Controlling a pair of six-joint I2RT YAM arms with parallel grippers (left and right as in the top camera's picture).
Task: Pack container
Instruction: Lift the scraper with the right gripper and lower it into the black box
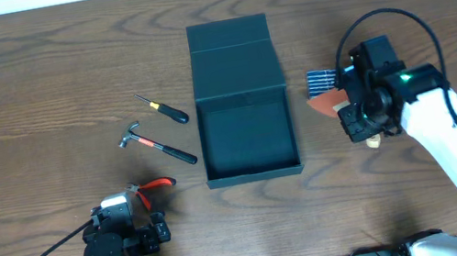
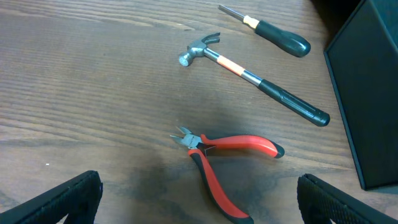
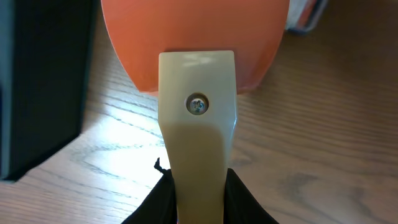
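The dark teal-black container [image 1: 253, 176] stands open at the table's middle, its flap lid [image 1: 232, 53] folded back; it also shows in the left wrist view [image 2: 367, 93] and the right wrist view [image 3: 37, 81]. My right gripper [image 1: 361, 115] [image 3: 199, 186] is shut on the cream handle of a scraper with an orange blade [image 1: 327, 104] [image 3: 193, 37], just right of the container. My left gripper [image 1: 137, 206] [image 2: 199, 205] is open and empty, over the red-handled pliers [image 1: 156, 185] [image 2: 230, 155].
A hammer [image 1: 157, 145] [image 2: 249, 74] and a black-handled screwdriver [image 1: 162, 107] [image 2: 273, 34] lie left of the container. A small blue flat pack [image 1: 321, 81] [image 3: 305, 15] lies beyond the scraper blade.
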